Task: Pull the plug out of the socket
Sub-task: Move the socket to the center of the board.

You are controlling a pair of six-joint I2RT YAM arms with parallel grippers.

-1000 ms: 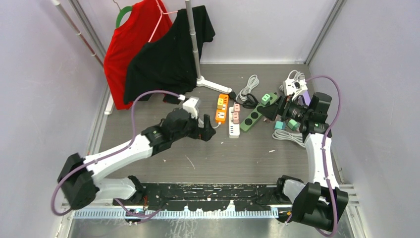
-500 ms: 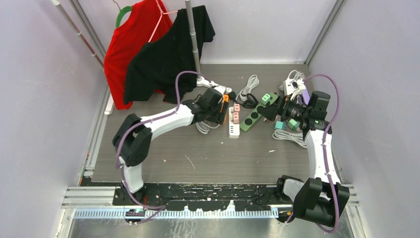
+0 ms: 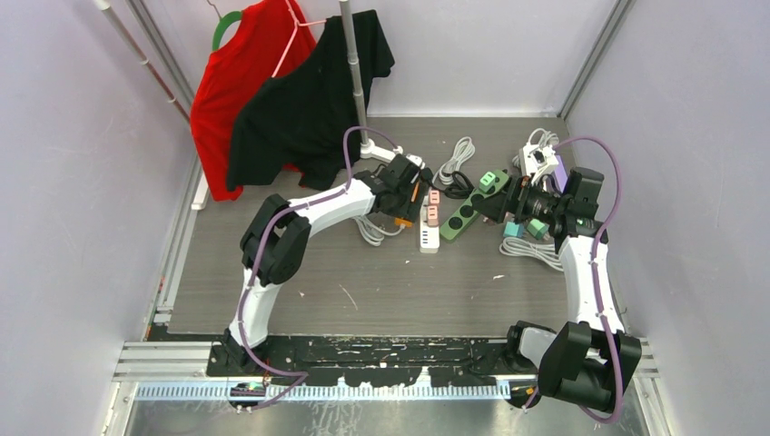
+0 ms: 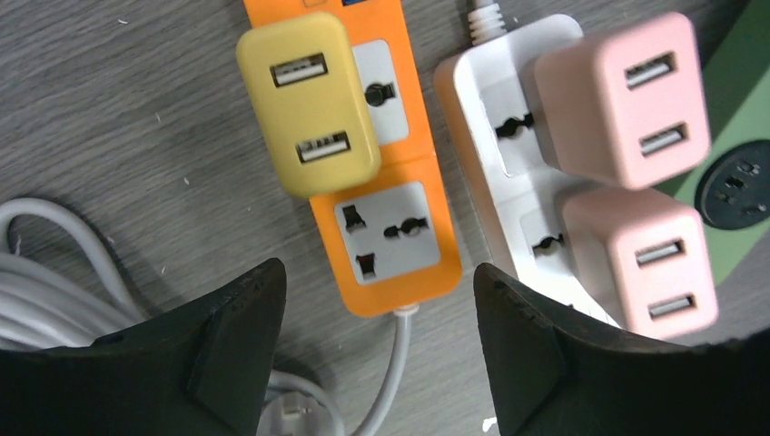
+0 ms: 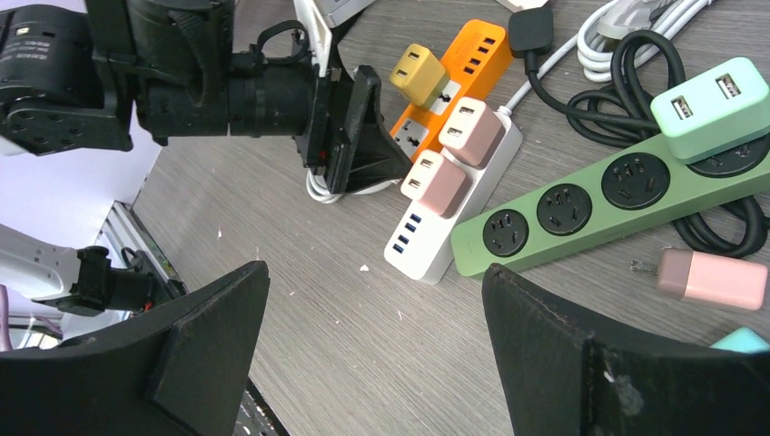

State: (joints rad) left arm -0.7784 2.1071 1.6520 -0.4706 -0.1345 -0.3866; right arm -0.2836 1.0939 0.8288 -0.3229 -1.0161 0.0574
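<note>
The right pincer [image 5: 374, 272] hangs wide open, holding nothing. The left pincer [image 4: 374, 282] is wide open over the cable end of the orange socket strip [image 4: 399, 245]. The yellow plug [image 4: 307, 102] sits plugged in it, toward the tabletop's [image 4: 109, 136] far edge.

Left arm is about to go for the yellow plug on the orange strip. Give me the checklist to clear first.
1. Yellow plug seated in orange strip: ok.
2. Left gripper open and empty: ok.
3. Jaws lined up on the plug: not ok; they straddle the strip's empty socket, the plug lies beyond.
4. Gap to the pink plugs on the white strip: ok, apart.
5. Right gripper bracing the strip: not ok; open, off to the side.
6. Finger height above the strip: cannot tell.
</note>
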